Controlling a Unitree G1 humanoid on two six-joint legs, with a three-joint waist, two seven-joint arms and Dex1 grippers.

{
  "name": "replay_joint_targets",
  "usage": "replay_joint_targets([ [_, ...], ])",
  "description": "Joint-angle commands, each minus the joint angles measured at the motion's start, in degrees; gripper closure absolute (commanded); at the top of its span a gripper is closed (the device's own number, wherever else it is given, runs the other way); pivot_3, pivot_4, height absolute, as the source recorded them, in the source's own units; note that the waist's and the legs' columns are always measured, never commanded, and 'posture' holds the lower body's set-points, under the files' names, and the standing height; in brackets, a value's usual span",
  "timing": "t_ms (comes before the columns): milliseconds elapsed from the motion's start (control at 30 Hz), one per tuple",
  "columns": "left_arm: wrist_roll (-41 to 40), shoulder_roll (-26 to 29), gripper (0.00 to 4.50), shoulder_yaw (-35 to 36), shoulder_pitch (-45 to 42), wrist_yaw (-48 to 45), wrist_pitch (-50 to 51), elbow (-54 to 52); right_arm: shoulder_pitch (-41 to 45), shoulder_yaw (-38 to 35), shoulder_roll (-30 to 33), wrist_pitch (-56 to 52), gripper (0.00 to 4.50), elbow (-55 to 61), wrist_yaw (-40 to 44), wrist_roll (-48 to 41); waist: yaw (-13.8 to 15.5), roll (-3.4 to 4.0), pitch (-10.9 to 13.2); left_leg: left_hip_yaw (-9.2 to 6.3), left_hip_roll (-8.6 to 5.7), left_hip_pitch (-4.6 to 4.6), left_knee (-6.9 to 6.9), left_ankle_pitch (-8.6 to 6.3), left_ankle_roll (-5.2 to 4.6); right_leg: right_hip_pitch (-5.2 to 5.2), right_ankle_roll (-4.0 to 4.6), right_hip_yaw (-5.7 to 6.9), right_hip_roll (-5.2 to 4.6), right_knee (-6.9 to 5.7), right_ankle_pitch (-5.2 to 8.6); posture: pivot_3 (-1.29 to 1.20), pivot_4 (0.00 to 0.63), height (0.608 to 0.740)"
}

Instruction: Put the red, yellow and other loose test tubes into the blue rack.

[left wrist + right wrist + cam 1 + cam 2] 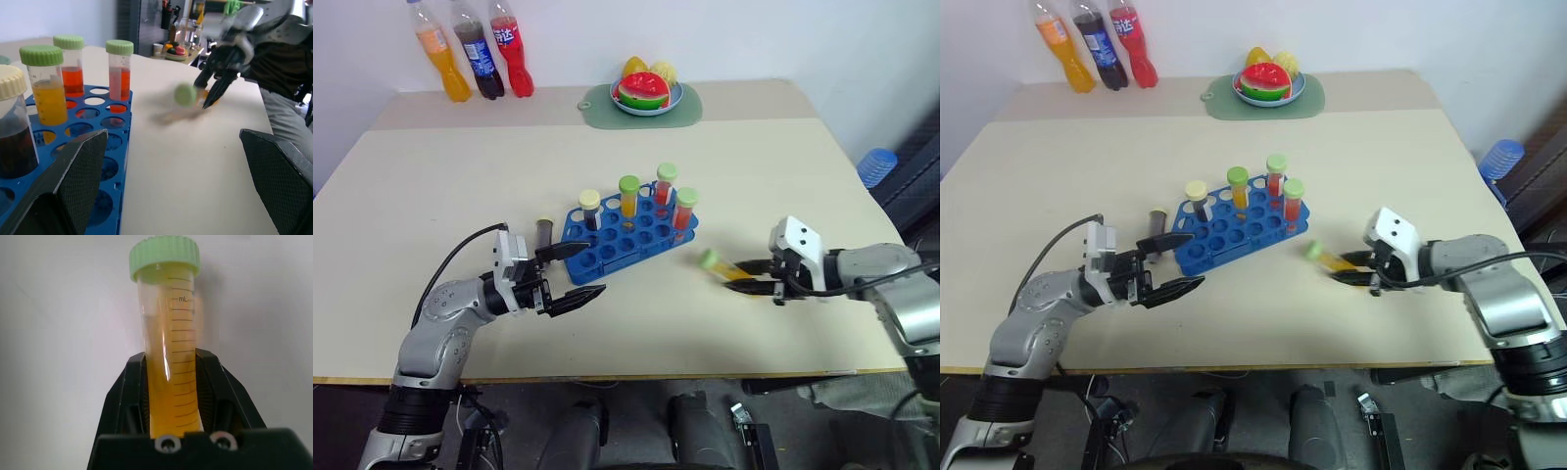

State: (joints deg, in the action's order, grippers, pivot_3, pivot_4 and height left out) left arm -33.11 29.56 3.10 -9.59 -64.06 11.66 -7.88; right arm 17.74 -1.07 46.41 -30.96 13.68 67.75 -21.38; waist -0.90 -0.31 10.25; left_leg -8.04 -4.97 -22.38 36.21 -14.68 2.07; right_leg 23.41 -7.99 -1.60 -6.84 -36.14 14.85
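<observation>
Over the beige table (724, 176), the right pincer (751, 277) clamps a yellow-orange tube (171, 362); the left pincer (570, 276) gapes empty.

Between the right gripper (751, 278), which is clamped on a yellow tube (722, 265), and the blue rack (628, 233) the table (783, 166) is bare, so the way is free there. Three capped tubes (647, 200) stand upright toward the far side of the rack, a fourth at its near right corner; the other near holes are free. The left gripper (576, 272), jaws wide, is just at the rack's left end, beside a dark tube (544, 233) on the table. Bottles (470, 49) and a fruit plate (646, 93) are well apart, at the far edge.
</observation>
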Motion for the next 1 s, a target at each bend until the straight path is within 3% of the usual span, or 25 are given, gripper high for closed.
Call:
replay_joint_targets([
  [33,-0.47,0.22,0.0,1.74,0.16,0.24,-1.22,-0.45,1.28,-2.91,-5.16,4.31,3.7,3.44,-3.04,-4.52,0.27,-0.01,0.0,-0.02,0.0,0.0,0.03,0.0,0.0,-0.02,0.0,0.0,-0.01,0.01,0.0,0.0,0.15,0.74],
  [167,-0.69,0.92,0.0,2.93,1.98,0.72,-1.22,-1.67,4.59,-0.52,-18.04,9.74,3.7,1.03,-8.96,-6.08,0.09,-0.07,-0.02,-0.08,-0.02,0.01,0.03,0.01,0.02,-0.02,0.0,0.0,-0.02,-0.02,0.0,0.0,0.15,0.74],
  [400,-2.58,2.71,0.0,6.32,6.02,3.52,0.58,-7.17,9.2,3.46,-35.18,27.91,3.7,-15.77,-20.1,2.69,-0.12,-0.03,-0.02,-0.11,-0.02,0.01,-0.01,0.03,0.06,0.09,0.01,-0.04,-0.01,-0.07,-0.01,0.0,0.15,0.74],
  [600,-4.55,3.42,0.0,7.55,11.04,8.77,4.22,-17.09,11.73,4.22,-40.63,41.13,3.7,-29.19,-22.4,6.48,-0.15,-0.02,-0.02,-0.11,-0.02,0.01,-0.04,0.05,0.09,0.11,0.01,-0.07,-0.02,-0.07,-0.01,0.0,0.15,0.74],
  [1000,-4.66,3.36,0.0,8.09,18.89,13.66,4.99,-26.31,12.62,4.14,-41.19,51.76,3.7,-43.52,-24.15,10.22,-0.28,0.02,-0.04,-0.08,-0.02,0.06,-0.08,0.05,0.09,0.1,0.04,-0.09,0.04,-0.1,-0.01,0.0,0.15,0.74],
])
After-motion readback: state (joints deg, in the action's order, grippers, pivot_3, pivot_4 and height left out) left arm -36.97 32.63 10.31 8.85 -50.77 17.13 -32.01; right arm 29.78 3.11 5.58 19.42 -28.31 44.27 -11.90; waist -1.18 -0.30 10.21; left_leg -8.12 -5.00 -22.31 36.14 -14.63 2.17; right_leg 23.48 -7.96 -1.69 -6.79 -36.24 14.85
